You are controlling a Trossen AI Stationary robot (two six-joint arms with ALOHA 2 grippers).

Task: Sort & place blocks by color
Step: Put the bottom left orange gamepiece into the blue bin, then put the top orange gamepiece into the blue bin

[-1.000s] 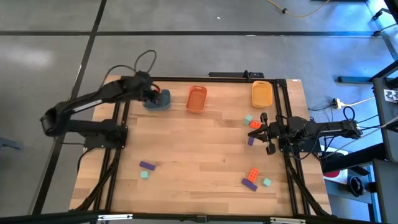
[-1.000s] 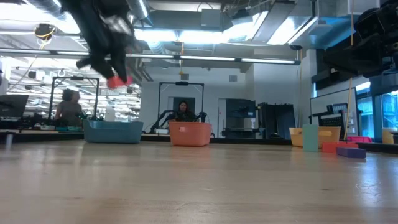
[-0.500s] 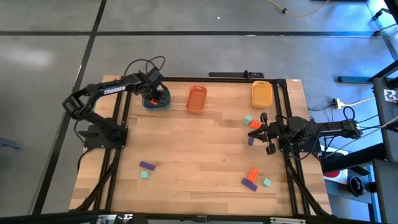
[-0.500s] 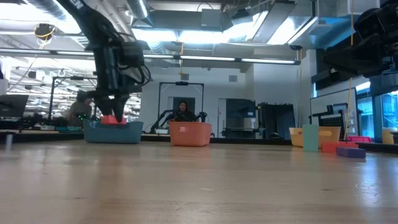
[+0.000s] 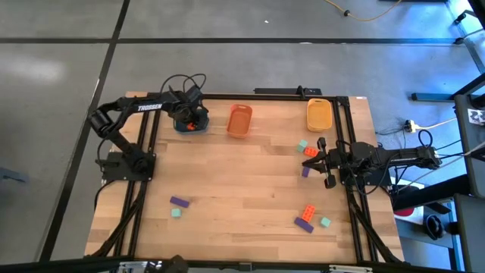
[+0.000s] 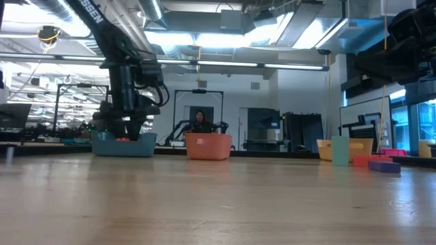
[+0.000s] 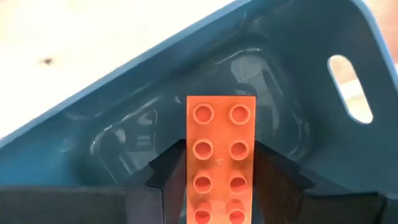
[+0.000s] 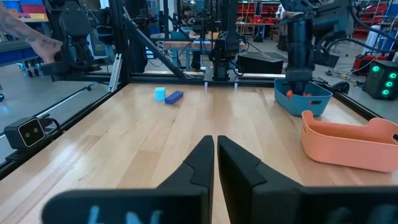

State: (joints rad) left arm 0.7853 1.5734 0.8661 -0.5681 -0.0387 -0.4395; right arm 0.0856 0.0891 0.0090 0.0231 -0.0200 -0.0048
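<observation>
A: The left gripper (image 7: 219, 180) is reaching down into the blue-grey rounded plastic tray (image 5: 182, 127) at about eleven o'clock on the wooden table (image 5: 235, 197), its dark fingers (image 7: 163, 171) standing on either side of an orange-red studded oblong brick (image 7: 221, 158).

B: Is it clamping or letting go?

A: I cannot tell; the fingers are lying right beside the brick's sides. The right gripper (image 8: 214, 163) is waiting at three o'clock, fingers pressed together, holding nothing.

B: What is worrying you?

A: If a finger is catching the brick as the arm is lifting, the brick may be dragged out or tipped over the rim. The other blocks (image 5: 307, 218) are lying scattered across the table.
</observation>
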